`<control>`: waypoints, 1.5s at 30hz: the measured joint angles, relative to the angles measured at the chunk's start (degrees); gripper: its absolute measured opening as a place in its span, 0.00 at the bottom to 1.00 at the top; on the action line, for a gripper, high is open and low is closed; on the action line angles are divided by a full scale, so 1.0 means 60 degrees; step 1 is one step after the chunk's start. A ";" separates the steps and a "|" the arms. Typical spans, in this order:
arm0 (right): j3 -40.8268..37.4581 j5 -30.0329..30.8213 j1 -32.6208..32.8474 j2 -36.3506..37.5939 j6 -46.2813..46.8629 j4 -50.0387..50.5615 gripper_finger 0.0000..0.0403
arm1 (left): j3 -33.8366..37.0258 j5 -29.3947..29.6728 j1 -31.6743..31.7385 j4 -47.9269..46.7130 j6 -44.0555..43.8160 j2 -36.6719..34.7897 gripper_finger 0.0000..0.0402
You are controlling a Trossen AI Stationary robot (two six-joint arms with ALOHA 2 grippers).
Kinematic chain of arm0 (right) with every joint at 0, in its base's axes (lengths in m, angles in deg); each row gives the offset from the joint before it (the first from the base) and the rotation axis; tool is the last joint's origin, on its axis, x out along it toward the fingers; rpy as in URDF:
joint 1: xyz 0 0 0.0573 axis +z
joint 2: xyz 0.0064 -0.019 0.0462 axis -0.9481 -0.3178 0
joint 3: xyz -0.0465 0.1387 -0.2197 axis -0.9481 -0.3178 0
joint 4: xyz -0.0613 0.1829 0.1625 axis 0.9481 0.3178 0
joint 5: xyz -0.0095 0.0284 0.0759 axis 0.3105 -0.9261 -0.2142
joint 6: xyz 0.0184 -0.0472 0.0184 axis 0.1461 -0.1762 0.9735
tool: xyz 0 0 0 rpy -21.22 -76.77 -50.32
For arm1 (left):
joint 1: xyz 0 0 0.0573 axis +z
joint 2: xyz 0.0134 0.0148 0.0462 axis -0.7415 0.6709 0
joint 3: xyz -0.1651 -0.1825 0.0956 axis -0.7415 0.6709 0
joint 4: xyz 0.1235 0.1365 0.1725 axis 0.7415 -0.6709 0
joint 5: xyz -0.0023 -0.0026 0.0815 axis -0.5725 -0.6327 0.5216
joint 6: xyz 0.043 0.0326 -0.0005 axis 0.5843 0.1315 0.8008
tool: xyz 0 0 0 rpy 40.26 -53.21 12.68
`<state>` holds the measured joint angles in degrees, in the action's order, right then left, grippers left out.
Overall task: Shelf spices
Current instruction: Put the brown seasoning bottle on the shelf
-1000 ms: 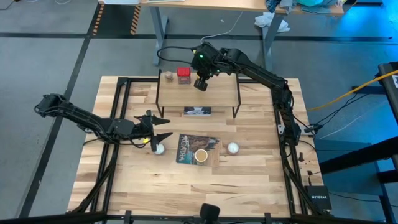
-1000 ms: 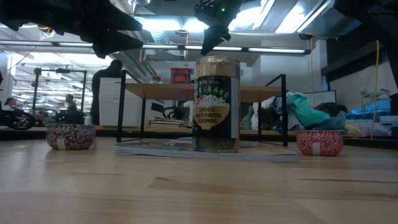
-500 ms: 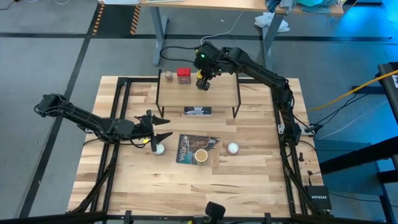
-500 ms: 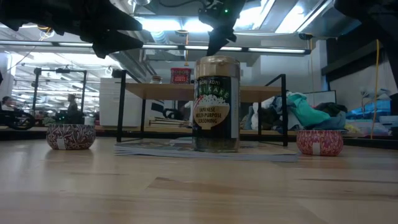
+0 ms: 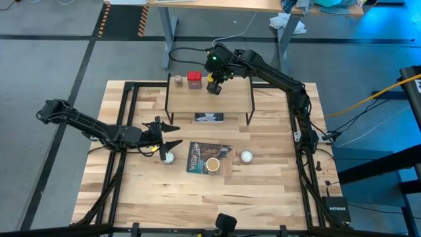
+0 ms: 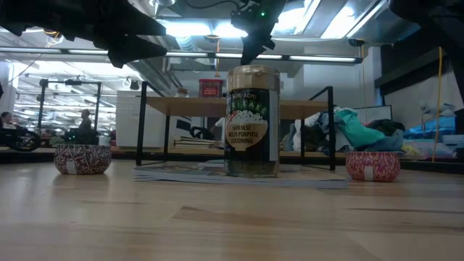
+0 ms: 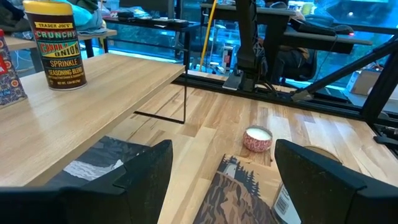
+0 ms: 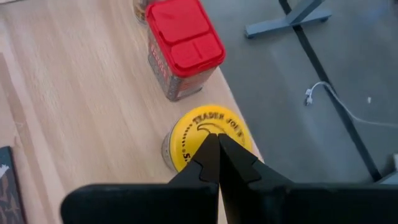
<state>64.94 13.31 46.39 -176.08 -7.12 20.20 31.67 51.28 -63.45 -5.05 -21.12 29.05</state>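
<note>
My right gripper point(image 8: 217, 163) sits jaws clenched above the yellow jar point(image 8: 208, 138) on the shelf point(image 5: 230, 97), beside the red tin point(image 8: 180, 46); left gripper point(image 5: 170, 133) idles released over the counter point(image 5: 263, 191)

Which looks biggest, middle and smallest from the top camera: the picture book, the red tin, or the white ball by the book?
1. Picture book, clearly biggest.
2. Red tin.
3. White ball, slightly smaller; the tin on the shelf sits nearer the camera, so this is unsure.

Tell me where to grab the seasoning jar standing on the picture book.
Grip the seasoning jar around its round body below the lid, coming in level from the side. It stands upright on the picture book with nothing close beside it, and its straight walls suit two fingers. The open left gripper is probably nearest.
</note>
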 joint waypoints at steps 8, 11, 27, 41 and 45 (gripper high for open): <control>0.0031 0.0637 0.0464 0.0299 -0.0536 -0.0588 0.00 | 0.0000 0.0000 0.0000 -0.0029 0.0002 0.0004 0.69; 0.0047 0.0426 0.0628 0.0419 -0.0333 -0.0412 0.00 | 0.0000 0.0000 0.0000 -0.0019 0.0000 0.0000 0.69; -0.1299 0.0282 0.0801 0.0459 0.0514 0.0210 0.00 | 0.0000 0.0002 0.0000 0.0103 -0.0018 0.0004 0.69; -0.2100 0.0530 0.0591 0.0463 0.0499 -0.0728 0.00 | 0.0000 0.0002 0.0000 0.0160 -0.0033 0.0000 0.69; -0.2269 0.0566 0.0470 0.0463 0.0516 -0.0783 0.00 | 0.0000 0.0000 0.0000 0.0160 -0.0033 0.0000 0.69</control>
<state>51.33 16.70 49.21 -173.31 -4.02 15.51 31.67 51.28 -63.45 -4.09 -21.32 29.05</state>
